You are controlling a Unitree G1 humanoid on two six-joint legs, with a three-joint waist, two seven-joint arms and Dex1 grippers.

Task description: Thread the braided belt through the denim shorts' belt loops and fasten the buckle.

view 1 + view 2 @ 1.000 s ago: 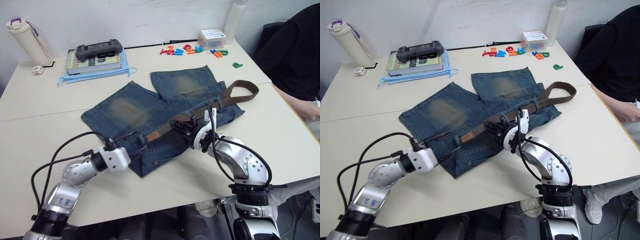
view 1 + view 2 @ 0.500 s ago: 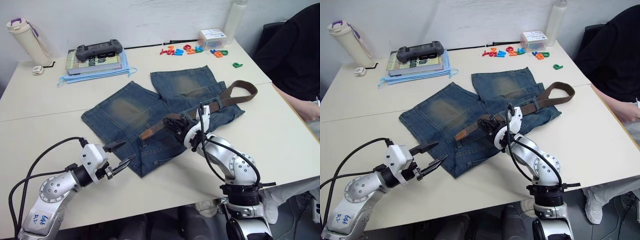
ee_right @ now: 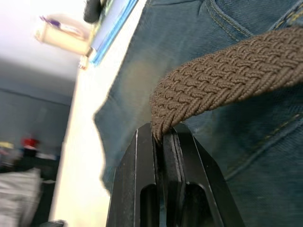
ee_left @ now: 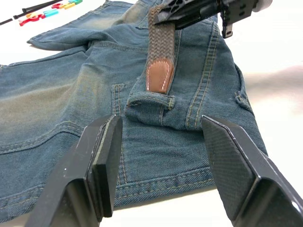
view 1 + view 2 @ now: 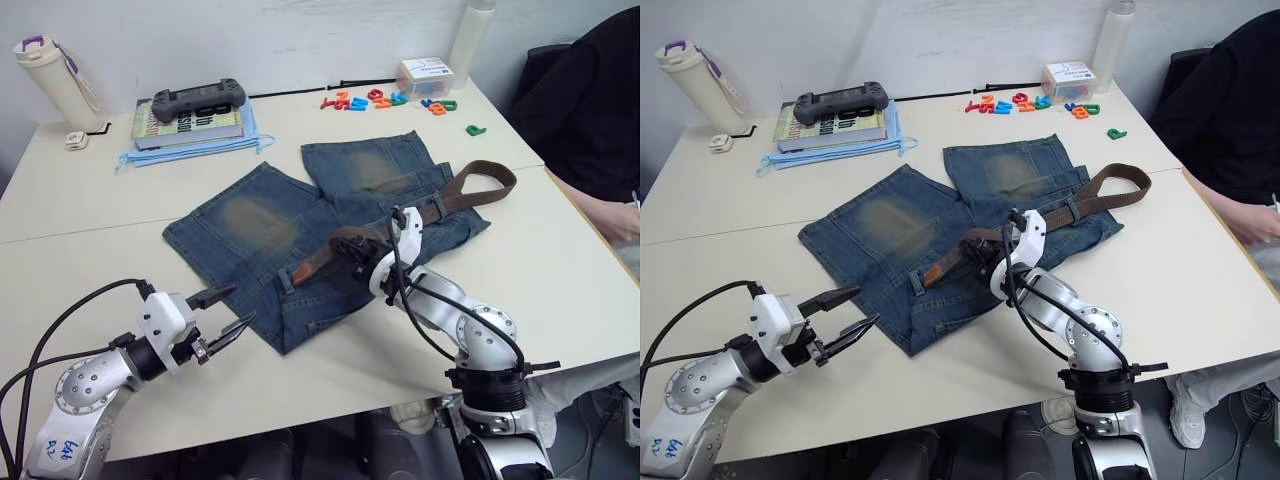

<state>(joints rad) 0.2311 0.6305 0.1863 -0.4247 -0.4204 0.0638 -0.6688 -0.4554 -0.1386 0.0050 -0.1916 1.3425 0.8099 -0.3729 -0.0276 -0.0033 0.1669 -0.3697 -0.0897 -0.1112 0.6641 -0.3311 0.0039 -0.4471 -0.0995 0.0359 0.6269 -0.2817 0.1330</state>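
Observation:
The denim shorts (image 5: pixel 262 226) lie flat on the table with the waistband toward me. The braided belt (image 5: pixel 462 192) runs across the waistband from a bend at the right. Its tan leather end (image 4: pixel 158 78) rests just above a belt loop (image 4: pixel 150 100). My right gripper (image 5: pixel 350 250) is shut on the belt a short way behind that end, and the braid (image 3: pixel 227 80) shows pinched between the fingers. My left gripper (image 5: pixel 243 303) hangs open over bare table beside the waistband's left corner, holding nothing. I cannot make out the buckle.
At the back left are books with a game controller (image 5: pixel 197 100) on top and a bottle (image 5: pixel 52 78). Coloured letters (image 5: pixel 380 98) and a small box (image 5: pixel 424 75) sit at the back right. A person in black (image 5: pixel 590 100) sits at the table's right edge.
My left gripper has drawn back off the waistband toward me and to the left, staying open. My right gripper has shifted a little leftward, but the belt's tan end is about where it was.

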